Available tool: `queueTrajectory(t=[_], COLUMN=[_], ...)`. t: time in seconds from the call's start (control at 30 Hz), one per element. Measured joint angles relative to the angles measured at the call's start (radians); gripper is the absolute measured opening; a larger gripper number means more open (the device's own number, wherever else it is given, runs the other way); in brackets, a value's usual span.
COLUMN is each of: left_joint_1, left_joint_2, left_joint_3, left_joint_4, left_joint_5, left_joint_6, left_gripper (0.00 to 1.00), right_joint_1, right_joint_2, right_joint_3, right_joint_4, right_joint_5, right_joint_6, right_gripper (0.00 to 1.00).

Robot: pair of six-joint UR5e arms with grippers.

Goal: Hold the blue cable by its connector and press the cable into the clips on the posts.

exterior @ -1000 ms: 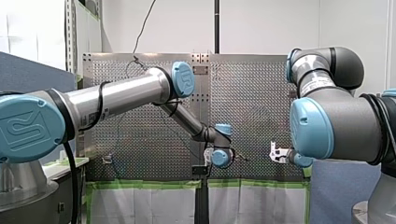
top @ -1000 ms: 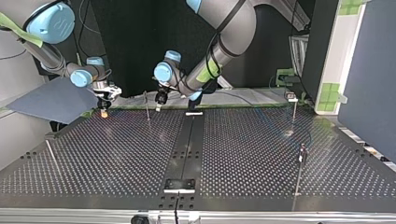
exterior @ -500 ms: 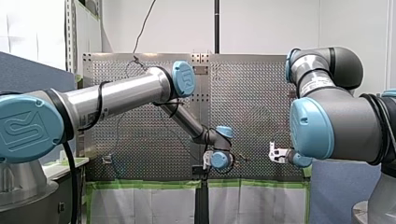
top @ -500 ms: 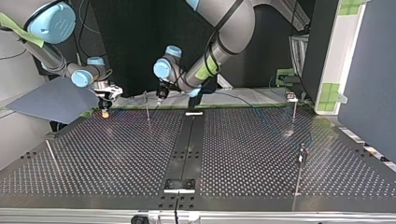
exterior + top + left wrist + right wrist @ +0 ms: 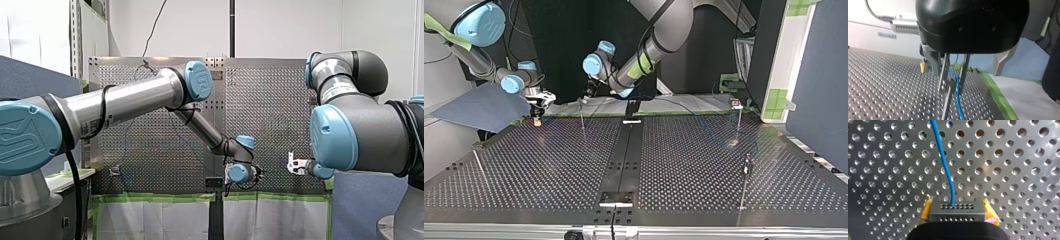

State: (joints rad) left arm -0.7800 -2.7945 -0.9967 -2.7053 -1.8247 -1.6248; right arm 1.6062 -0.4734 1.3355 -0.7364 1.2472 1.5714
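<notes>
In the right wrist view my right gripper (image 5: 957, 203) is shut on the grey connector (image 5: 957, 210), with yellow pads on both its sides. The blue cable (image 5: 944, 157) leaves the connector and runs over the perforated table. My left gripper (image 5: 954, 75) is open, its thin metal fingers (image 5: 943, 72) astride the blue cable (image 5: 957, 86), just above a thin post (image 5: 947, 100). In the top view my left gripper (image 5: 587, 95) hangs over that post (image 5: 582, 114) by the table's far edge. My right gripper (image 5: 538, 116) is at the far left.
Other thin posts stand at the top view's right (image 5: 739, 117), near right (image 5: 746, 172) and near left (image 5: 479, 167). A black rail (image 5: 624, 150) runs down the table's middle. A blue-grey panel (image 5: 474, 107) leans beside my right arm. Green tape (image 5: 995, 92) edges the table.
My left arm has swung toward the top view's left, bringing its gripper from beside the post to over it. My right arm and the connector have stayed put.
</notes>
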Motion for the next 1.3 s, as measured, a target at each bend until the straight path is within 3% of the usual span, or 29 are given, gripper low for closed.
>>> queueTrajectory(t=[0.3,1.03,1.3], left_joint_1=[-0.024,-0.026,-0.032], left_joint_2=[0.001,0.001,0.017], left_joint_3=[0.001,0.002,-0.018], left_joint_4=[0.029,0.036,-0.001], left_joint_5=[0.004,0.006,0.005], left_joint_6=[-0.019,-0.028,-0.012], left_gripper=[1.0,1.0,1.0], right_joint_1=[0.002,0.002,0.002], right_joint_2=[0.0,0.0,0.001], right_joint_3=[0.0,0.0,0.0], right_joint_4=[0.0,-0.001,-0.001], right_joint_5=[0.0,0.0,0.0], right_joint_6=[0.0,0.001,0.001], right_gripper=[0.0,0.0,0.0])
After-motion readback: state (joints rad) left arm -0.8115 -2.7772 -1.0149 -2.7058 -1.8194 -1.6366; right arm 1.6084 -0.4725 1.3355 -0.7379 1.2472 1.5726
